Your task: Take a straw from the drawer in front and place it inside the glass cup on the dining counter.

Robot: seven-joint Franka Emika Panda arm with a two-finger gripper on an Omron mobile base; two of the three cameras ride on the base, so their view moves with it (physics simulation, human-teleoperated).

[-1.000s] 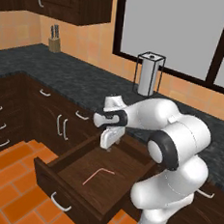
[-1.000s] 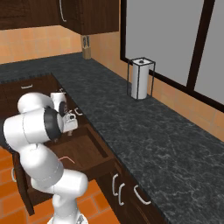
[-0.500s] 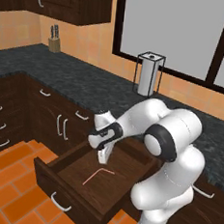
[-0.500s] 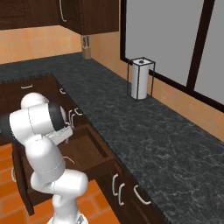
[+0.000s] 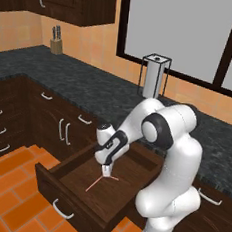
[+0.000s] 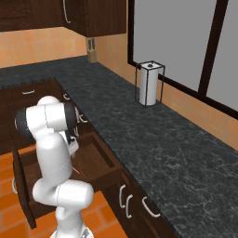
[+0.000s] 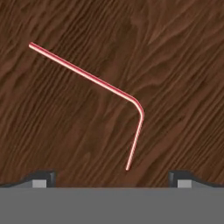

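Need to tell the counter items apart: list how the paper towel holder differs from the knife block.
The paper towel holder is tall, white and framed in wire; the knife block is short, tan wood with dark handles sticking up. The holder stands before the window, the block farther along near the corner under the cabinets. Both stand upright on the black counter by the wall.

A black speckled counter (image 5: pixel 85 92) runs along orange-tan walls (image 5: pixel 90 42) and turns a corner. Dark brown cabinets (image 5: pixel 61 128) with silver handles sit below it, more hang above (image 5: pixel 74 1). A large window (image 5: pixel 196 35) with dark frames fills the wall. A knife block (image 5: pixel 56 45) and a paper-towel holder (image 5: pixel 153 76) stand on the counter. Orange tiles (image 5: pixel 4 197) cover the floor.
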